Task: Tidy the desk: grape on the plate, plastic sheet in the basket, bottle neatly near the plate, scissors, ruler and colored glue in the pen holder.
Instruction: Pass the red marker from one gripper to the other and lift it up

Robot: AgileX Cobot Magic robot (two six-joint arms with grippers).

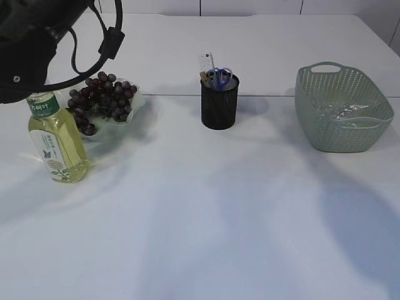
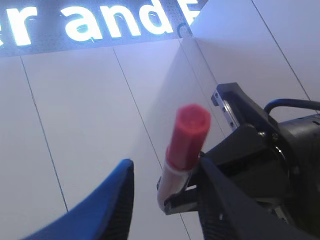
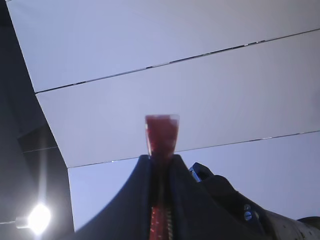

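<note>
Judging the colored glue (image 3: 161,135) from the right wrist view, we took it for a small, light, stiff tube with a smooth plastic skin, likely to slip or swivel if pinched only at one end. The right end effector (image 3: 161,165) was closed narrow on its lower body, with the red end standing clear above the jaws. Both wrist cameras looked up at wall panels, so the tube was held high in the air and did not appear in the exterior view.

In the left wrist view the glue showed beside another arm's black clamp. The left end effector (image 2: 165,161) stood partly wide, its blue finger clear of the tube. We could not tell whether the dark finger touched it.

The pen holder (image 1: 219,106) stood near the middle of the counter (image 1: 200,219), toward the far edge, already carrying the scissors (image 1: 220,78) and the ruler (image 1: 207,61). We thought a grip on the tube's middle, with its long axis upright, would suit best. The mouth was crowded, so the tube would need the free gap.

The bottle (image 1: 56,144) stood by the left edge, just beside the plate (image 1: 136,101) of grape (image 1: 103,97).
</note>
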